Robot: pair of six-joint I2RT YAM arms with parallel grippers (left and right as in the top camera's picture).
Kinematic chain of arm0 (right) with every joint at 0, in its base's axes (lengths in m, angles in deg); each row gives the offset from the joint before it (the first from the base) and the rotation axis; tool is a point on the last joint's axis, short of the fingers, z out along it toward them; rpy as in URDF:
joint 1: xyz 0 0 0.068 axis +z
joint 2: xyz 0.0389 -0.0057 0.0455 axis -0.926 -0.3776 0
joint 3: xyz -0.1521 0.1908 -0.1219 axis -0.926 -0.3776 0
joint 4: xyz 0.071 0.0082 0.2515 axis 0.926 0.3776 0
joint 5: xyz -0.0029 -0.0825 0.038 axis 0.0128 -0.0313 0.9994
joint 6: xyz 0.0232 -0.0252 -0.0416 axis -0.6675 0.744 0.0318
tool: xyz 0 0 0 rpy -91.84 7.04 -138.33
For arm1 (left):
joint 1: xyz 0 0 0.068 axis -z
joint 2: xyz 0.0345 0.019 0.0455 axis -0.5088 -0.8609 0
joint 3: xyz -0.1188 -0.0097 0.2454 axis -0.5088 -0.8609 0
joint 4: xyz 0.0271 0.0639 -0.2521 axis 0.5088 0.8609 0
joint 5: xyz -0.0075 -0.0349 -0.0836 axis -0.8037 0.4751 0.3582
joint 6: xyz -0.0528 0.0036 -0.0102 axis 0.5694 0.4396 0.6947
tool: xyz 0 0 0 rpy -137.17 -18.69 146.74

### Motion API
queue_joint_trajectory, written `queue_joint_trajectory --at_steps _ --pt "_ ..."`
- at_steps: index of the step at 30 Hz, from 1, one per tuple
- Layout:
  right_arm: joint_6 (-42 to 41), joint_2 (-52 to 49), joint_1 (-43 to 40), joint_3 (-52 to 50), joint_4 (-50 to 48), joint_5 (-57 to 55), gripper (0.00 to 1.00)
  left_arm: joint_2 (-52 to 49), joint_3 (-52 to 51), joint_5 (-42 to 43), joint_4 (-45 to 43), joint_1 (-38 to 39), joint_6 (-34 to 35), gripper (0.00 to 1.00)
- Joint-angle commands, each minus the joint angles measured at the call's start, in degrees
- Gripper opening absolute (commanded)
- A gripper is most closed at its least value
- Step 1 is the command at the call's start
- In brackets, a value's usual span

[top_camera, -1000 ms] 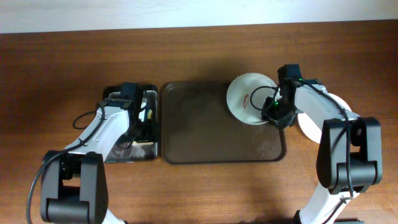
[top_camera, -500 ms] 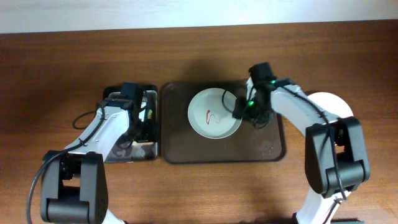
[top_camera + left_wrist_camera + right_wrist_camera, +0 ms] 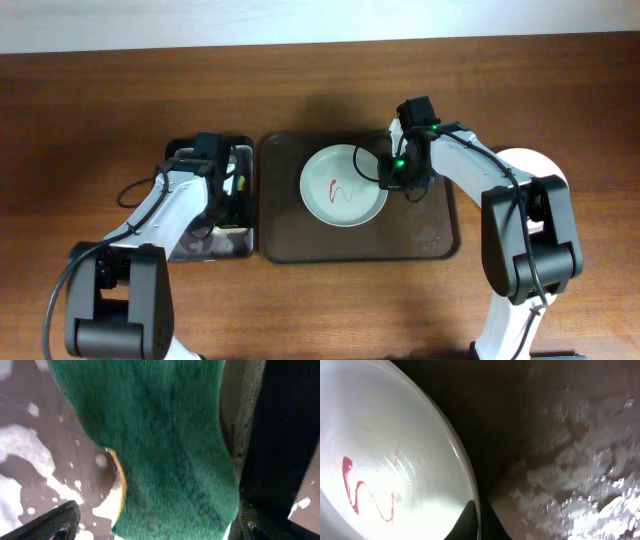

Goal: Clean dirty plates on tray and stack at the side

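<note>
White smeared plate (image 3: 344,187): lies flat at the centre of the tray (image 3: 300,235), slightly toward its upper edge; nothing lies on it.
Red smear (image 3: 346,465): one thin squiggle across the plate's well, unwiped.
Right gripper (image 3: 390,180): at the plate's right-hand rim; the right wrist view shows both fingertips pinched on that rim at the bottom of the frame, so the plate is gripped.
Tray surface: dark brown, with wet, foamy streaks in the right half of the right wrist view.
Plain plate (image 3: 538,165): on the table (image 3: 120,90) just right of the tray, partly under the right arm. Whether others lie beneath it cannot be told.
Sponge (image 3: 165,445): green face toward the camera, yellow layer showing at its lower left edge, over the small black tray (image 3: 180,150) at the left of the overhead frame, where foam (image 3: 20,450) has pooled.
Left gripper (image 3: 218,205): above the black tray with the sponge between its fingers; they are open and do not clamp it.
Step in hand (judged): steadying the dirty plate on the tray for wiping.
Next move (judged): calls for the left arm to carry the sponge right, onto the smear, while the right keeps its pinch so the plate does not slide.
</note>
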Motion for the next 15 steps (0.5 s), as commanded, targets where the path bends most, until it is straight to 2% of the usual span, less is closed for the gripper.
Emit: queue_joint_trajectory --at_steps 1,4,5,11,12,14,15 --pt "0.26 -1.29 0.33 -0.17 1.27 -1.01 0.04 1.53 2.95 -0.22 -2.08 -0.20 0.11 1.00" --pt "0.28 -1.29 0.33 -0.17 1.33 -1.01 0.04 1.46 4.59 -0.70 -7.52 -0.20 0.11 0.97" --pt "0.28 -1.29 0.33 -0.17 1.38 -1.03 0.04 1.44 4.57 -0.68 -7.80 -0.20 0.83 0.91" --pt "0.28 -1.29 0.33 -0.17 1.36 -1.03 0.04 -2.95 1.33 -0.66 -7.65 -0.20 7.45 0.87" --pt "0.28 -1.29 0.33 -0.17 1.38 -1.01 0.04 -4.66 1.36 -0.66 -7.67 -0.20 7.50 0.80" --pt "0.31 -1.29 0.33 -0.17 1.75 -1.07 0.04 -6.03 1.36 -0.66 -8.31 -0.20 7.50 0.56" --pt "0.28 -1.29 0.33 -0.17 1.84 -1.25 0.04 -6.01 1.38 -0.63 -9.42 -0.20 7.50 0.17"
